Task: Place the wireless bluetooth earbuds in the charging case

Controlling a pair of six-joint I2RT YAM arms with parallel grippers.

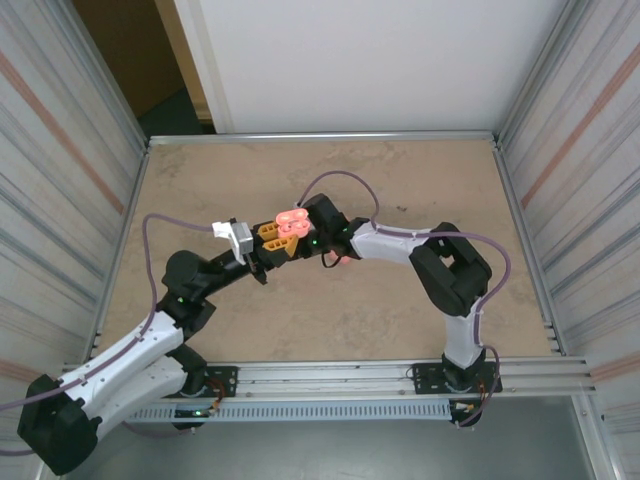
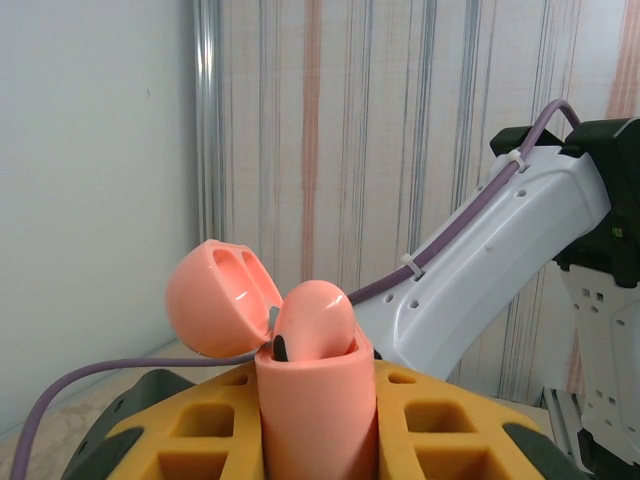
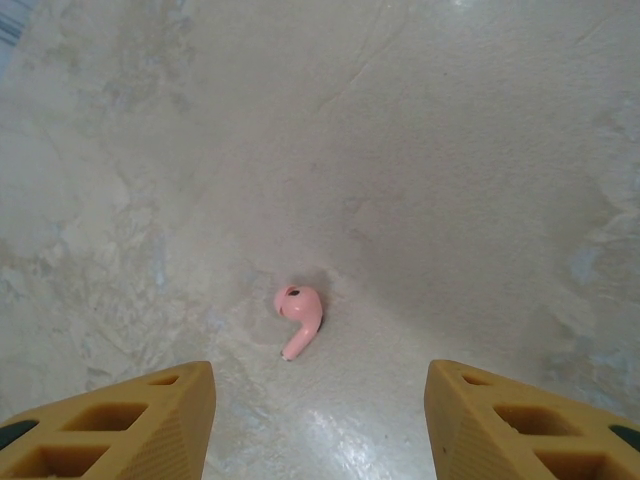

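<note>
I count two earbuds, one charging case and my two pincers.

The first earbud (image 2: 312, 320) stands in the mouth of the charging case (image 2: 318, 445). Its rounded head sticks up above the rim, with a small dark spot low on one side; how deep it sits I cannot tell. The lid (image 2: 220, 298) is swung open on its hinge and shows two hollows inside. My left pincer (image 2: 320, 412) is closed tight on the body of the case, one yellow finger (image 2: 195, 430) pressed to each flank, and holds it upright in the air. Seen from above, that is over the middle of the desk (image 1: 200, 190), well away from all four edges.

The second earbud (image 3: 300, 318) lies on its side on the bare desk, just right of the middle (from overhead it is a small pink spot under my right wrist). My right pincer (image 3: 318, 400) hangs over it with its jaws standing well apart and nothing between them. The earbud lies ahead of the gap, clear of both fingertips, and I am touching neither it nor the desk.

The two pincers look close together from overhead, but the right one is well below the case that the left one grips.
</note>
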